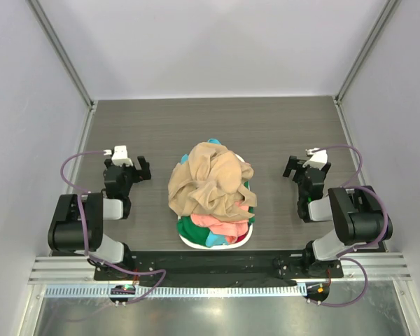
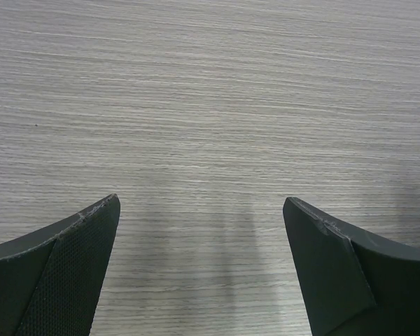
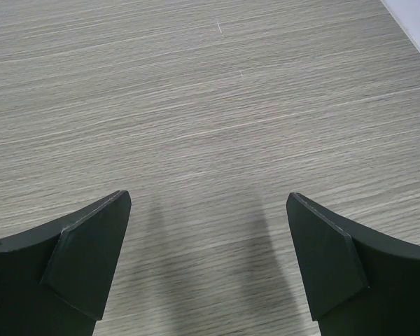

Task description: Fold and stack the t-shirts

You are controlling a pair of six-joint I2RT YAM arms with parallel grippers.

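A crumpled tan t-shirt (image 1: 210, 180) lies on top of a heap in a white oval basket (image 1: 190, 242) at the table's near middle. Under it show a salmon pink t-shirt (image 1: 224, 222), a green t-shirt (image 1: 190, 227) and bits of a teal t-shirt (image 1: 215, 240). My left gripper (image 1: 134, 166) is open and empty, left of the basket. My right gripper (image 1: 295, 166) is open and empty, right of the basket. The left wrist view shows its fingers (image 2: 70, 266) over bare wood; the right wrist view shows its fingers (image 3: 84, 259) likewise.
The wood-grain table (image 1: 217, 126) stretches behind the basket to white walls at the back and sides. Both arm bases sit on a black rail (image 1: 210, 264) at the near edge, with purple cables looping beside them.
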